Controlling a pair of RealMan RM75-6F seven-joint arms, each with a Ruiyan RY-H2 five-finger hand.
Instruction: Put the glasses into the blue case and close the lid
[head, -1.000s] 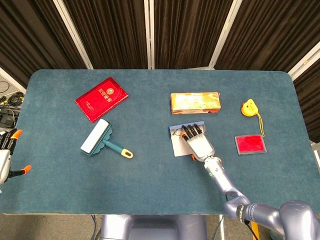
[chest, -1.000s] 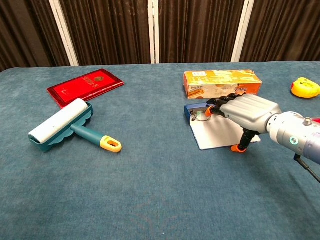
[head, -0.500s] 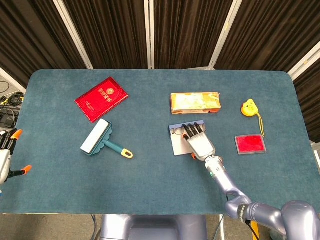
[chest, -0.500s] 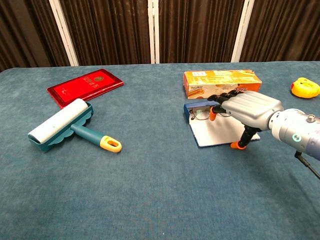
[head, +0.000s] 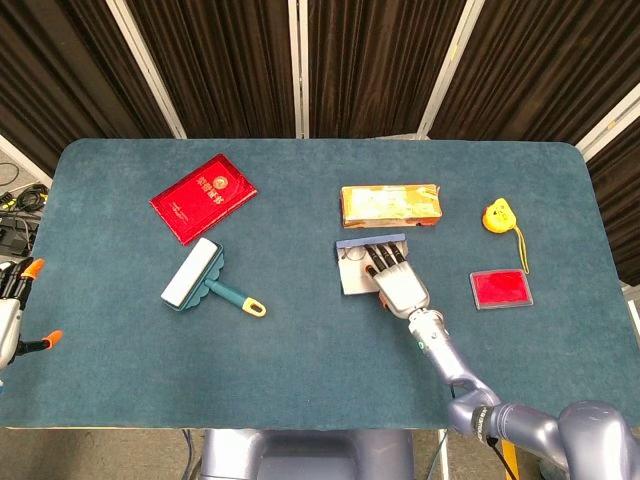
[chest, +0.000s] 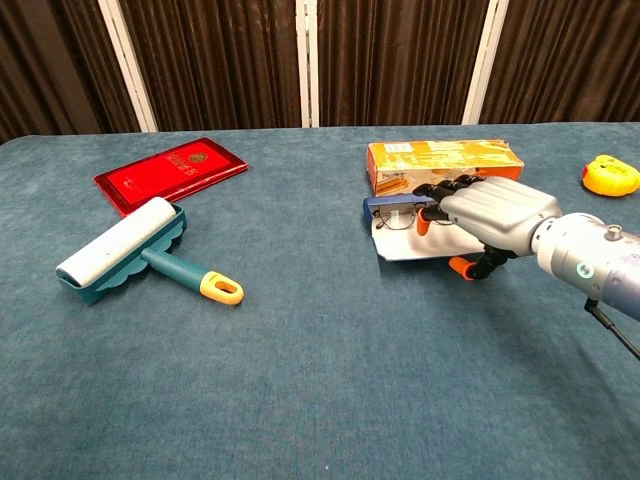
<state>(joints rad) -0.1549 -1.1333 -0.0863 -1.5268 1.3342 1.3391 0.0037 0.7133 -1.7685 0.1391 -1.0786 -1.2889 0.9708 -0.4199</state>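
- Lying in the open blue case (chest: 388, 206), the glasses (chest: 398, 217) sit just in front of the orange box (chest: 443, 165).
- Right hand (chest: 490, 215) rests palm-down over the case's pale lid (head: 356, 280), fingers (chest: 428, 212) extended and slightly apart, tips at the glasses; whether they pinch anything cannot be told.
- Left hand (head: 12, 310) hovers at the surface's left edge, fingers apart, holding nothing.
- Lint roller (head: 205, 280) and red booklet (head: 203, 197) lie well apart from the case.

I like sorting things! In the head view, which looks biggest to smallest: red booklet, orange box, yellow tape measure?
1. Flat red booklet
2. Long orange cardboard box, slightly smaller than the booklet
3. Small yellow tape measure
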